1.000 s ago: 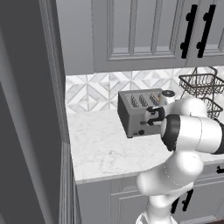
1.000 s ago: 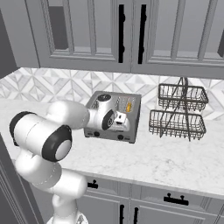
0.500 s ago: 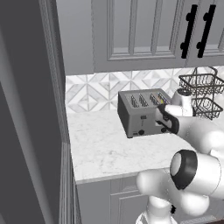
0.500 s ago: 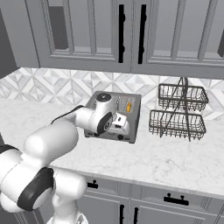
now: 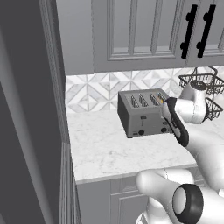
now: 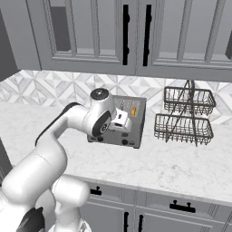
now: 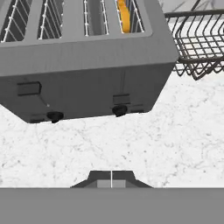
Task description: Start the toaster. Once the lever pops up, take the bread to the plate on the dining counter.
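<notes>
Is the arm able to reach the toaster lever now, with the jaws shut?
Probably yes. The gripper sits just before the toaster front, jaws shut, with bare worktop between and nothing blocking.

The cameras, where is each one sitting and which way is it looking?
Left base view: behind the arm's left, looking forward and down at the toaster; arm rises at lower right.
Right base view: behind its right, facing the toaster and wire rack; arm at lower left.
Hand view: on the hand, facing the toaster's front; shut gripper at bottom.
All three share the toaster holding the bread.
</notes>
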Controlling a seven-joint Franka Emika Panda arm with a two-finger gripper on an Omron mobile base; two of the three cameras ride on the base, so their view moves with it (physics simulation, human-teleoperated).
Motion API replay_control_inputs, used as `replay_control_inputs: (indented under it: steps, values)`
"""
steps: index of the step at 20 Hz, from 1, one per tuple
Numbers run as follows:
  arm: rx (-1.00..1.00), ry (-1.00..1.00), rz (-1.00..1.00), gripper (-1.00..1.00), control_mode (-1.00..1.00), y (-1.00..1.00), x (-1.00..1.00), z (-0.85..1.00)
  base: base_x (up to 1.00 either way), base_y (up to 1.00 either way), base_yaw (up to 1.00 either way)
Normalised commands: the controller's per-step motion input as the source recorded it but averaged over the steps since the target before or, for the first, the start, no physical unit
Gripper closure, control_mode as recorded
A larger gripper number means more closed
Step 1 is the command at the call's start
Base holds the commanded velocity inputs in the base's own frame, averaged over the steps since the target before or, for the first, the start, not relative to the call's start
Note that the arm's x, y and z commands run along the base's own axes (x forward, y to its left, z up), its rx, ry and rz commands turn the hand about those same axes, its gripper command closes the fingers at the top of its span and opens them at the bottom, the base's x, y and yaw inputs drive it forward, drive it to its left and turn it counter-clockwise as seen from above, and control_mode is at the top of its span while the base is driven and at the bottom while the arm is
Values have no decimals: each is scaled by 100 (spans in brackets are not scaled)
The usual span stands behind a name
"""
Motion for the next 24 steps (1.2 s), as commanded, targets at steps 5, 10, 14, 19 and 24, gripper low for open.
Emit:
replay_control_inputs:
  steps: [5,10,14,19,24]
  values:
    - [0,-16,-1,100,-100,-5,0,72,0,0,0]
    - [1,-12,0,100,-100,-18,1,36,0,0,0]
    - [0,-21,0,100,-100,-5,0,4,0,0,0]
    - [0,-18,-1,100,-100,0,16,0,0,0,0]
    - [0,-4,0,-100,-100,3,30,0,0,0,0]
